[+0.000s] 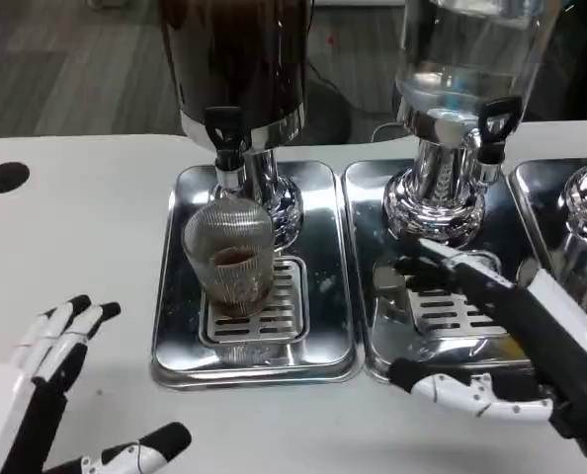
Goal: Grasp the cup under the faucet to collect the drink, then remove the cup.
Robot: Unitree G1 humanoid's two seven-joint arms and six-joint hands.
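Head view: we see the cup (pixel 230 259), a ribbed clear glass holding a little brown drink, standing upright on the slotted grate (pixel 274 311) of the left drip tray (pixel 175 326). It sits directly under the black faucet (pixel 224 133) of the dark drink dispenser (pixel 236 59). Neither hand touches it.

We find the left hand (pixel 61 370) at the lower left, resting over the white table (pixel 76 227) well apart from the cup, its fingers spread wide and holding nothing.

We find the right hand (pixel 491 336) at the lower right, lying over the middle drip tray (pixel 373 197) below the clear dispenser (pixel 471 59). Its fingers extend toward the left, apart from one another, with the thumb lower down along the tray's front rim; it grips nothing.

A third tray (pixel 531 188) shows at the right edge.
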